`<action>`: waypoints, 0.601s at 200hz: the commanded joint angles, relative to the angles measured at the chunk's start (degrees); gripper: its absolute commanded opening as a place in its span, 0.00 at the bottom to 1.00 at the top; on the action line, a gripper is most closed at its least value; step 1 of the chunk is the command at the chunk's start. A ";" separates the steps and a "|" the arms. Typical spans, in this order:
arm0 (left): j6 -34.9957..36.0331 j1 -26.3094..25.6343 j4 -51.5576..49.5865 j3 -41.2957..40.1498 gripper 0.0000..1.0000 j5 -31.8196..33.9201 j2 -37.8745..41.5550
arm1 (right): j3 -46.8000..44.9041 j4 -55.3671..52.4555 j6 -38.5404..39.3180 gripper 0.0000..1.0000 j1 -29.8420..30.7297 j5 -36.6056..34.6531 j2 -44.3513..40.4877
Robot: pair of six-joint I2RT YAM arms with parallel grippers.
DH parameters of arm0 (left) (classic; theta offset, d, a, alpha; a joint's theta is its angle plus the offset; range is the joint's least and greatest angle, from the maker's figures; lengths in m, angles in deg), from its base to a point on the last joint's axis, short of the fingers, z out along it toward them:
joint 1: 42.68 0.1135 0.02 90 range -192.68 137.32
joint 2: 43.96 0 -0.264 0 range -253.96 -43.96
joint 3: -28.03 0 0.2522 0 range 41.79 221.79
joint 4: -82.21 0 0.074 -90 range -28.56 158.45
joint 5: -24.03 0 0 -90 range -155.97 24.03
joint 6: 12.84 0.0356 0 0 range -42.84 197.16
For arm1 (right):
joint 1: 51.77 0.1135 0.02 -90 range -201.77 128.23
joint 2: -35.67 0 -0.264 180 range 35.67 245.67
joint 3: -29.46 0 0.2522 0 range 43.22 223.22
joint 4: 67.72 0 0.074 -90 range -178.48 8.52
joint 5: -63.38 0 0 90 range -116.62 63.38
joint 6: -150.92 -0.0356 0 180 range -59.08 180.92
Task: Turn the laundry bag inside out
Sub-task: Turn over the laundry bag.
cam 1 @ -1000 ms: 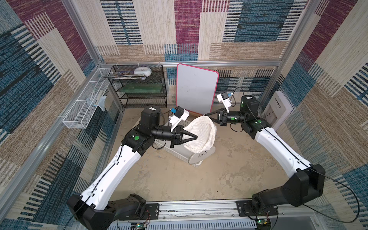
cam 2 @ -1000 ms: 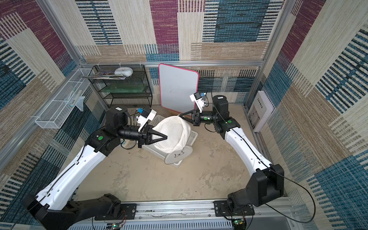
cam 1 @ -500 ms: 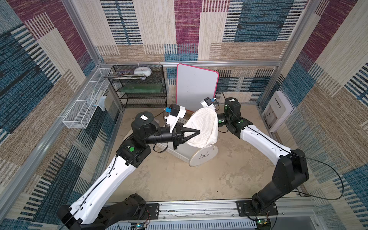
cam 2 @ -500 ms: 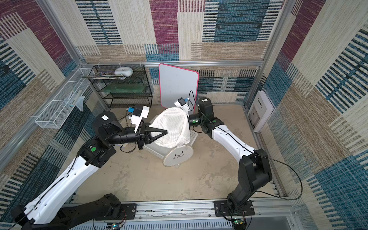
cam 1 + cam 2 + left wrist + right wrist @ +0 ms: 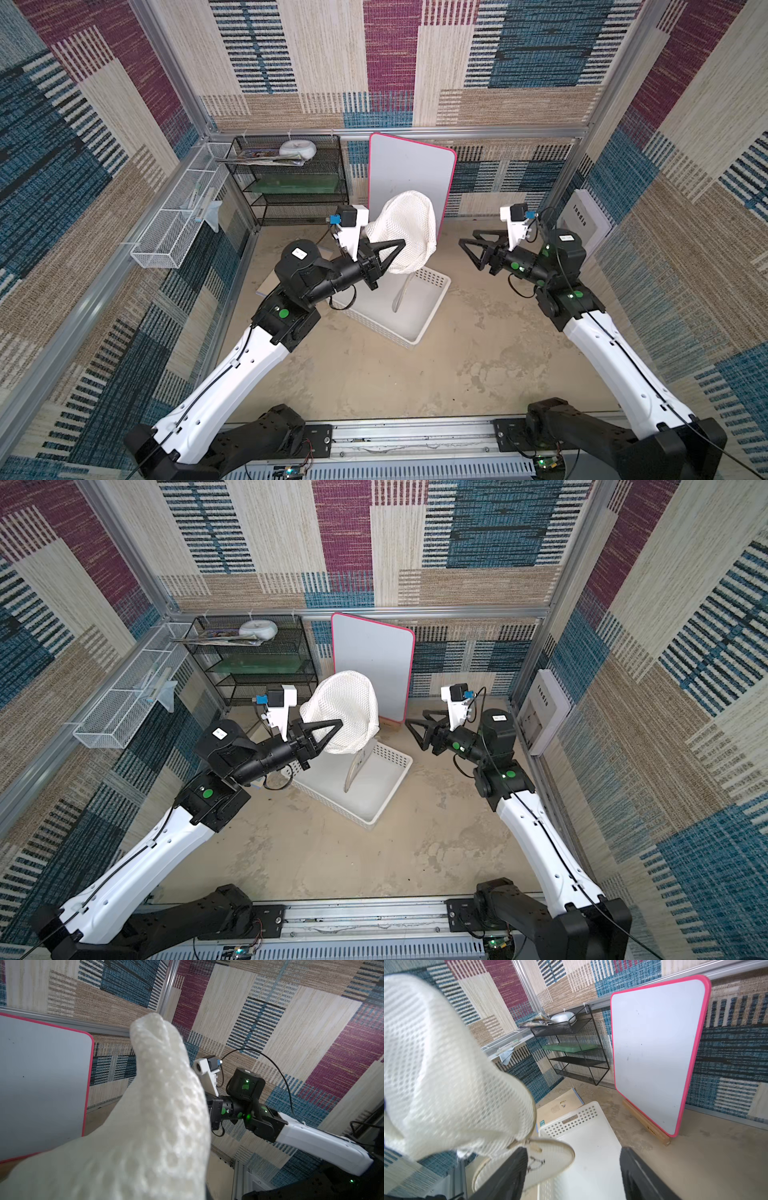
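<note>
Left pincer (image 5: 400,244) gripping laundry bag (image 5: 409,222), round panel (image 5: 556,1157) hanging over basket (image 5: 434,279)

The table (image 5: 374,374) is a beige, mottled surface, seen in both top views. The following items are on or above it:

- A white perforated plastic basket (image 5: 415,338) stands near the centre, set at an angle to the walls.
- A tan booklet (image 5: 558,1107) lies flat just beside the basket, on the left arm's side.
- A pink-framed whiteboard (image 5: 409,178) stands at the back wall in a wooden base strip (image 5: 645,1124), leaning backward.
- A black wire rack (image 5: 291,199) hangs in the back corner, beside the whiteboard.
</note>
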 commanded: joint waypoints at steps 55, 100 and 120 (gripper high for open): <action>-24.06 0.23 5.77 -1.02 0.00 0.77 -0.15 | -4.07 16.76 24.87 0.64 8.97 2.34 -0.24; -28.73 0.25 8.31 -3.45 0.00 1.63 0.72 | -1.01 13.85 30.75 0.44 14.13 3.74 2.44; -29.38 0.36 8.79 -3.44 0.00 1.18 1.19 | -0.82 13.38 31.55 0.25 14.98 1.13 3.16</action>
